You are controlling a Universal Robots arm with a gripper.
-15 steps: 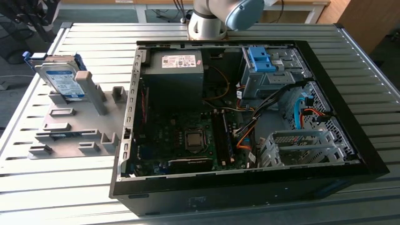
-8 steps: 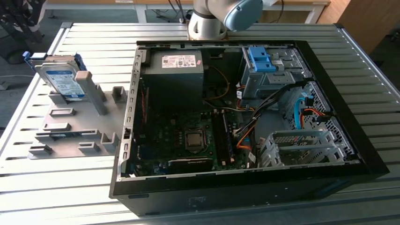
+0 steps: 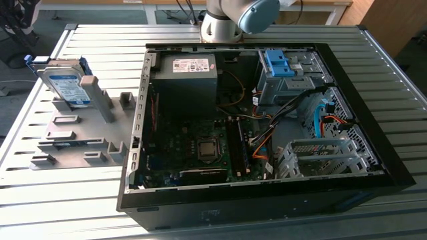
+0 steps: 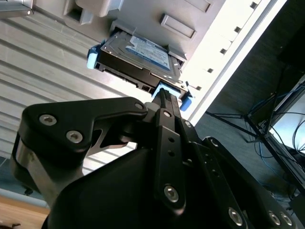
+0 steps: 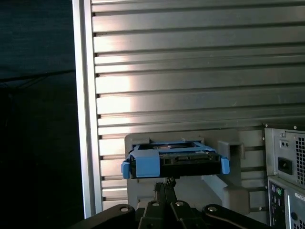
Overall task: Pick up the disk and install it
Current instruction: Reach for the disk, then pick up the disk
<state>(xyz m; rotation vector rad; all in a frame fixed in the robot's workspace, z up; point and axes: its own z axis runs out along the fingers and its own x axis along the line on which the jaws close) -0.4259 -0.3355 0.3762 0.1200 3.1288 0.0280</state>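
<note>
My gripper is pinched narrow, fingers together, nothing between them. The tips aim at the disk, which sits clear of them. In the first wrist view the disk faces me end-on, with blue rails at both sides. In the exterior view the disk stands on edge in the grey fixture on the slatted table, at the exterior view's left of the open computer case. My gripper hangs at that view's top left.

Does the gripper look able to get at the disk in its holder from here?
Probably yes: the disk stands on edge in the grey holder, one end facing the gripper, and nothing lies between them in both wrist views.
</note>
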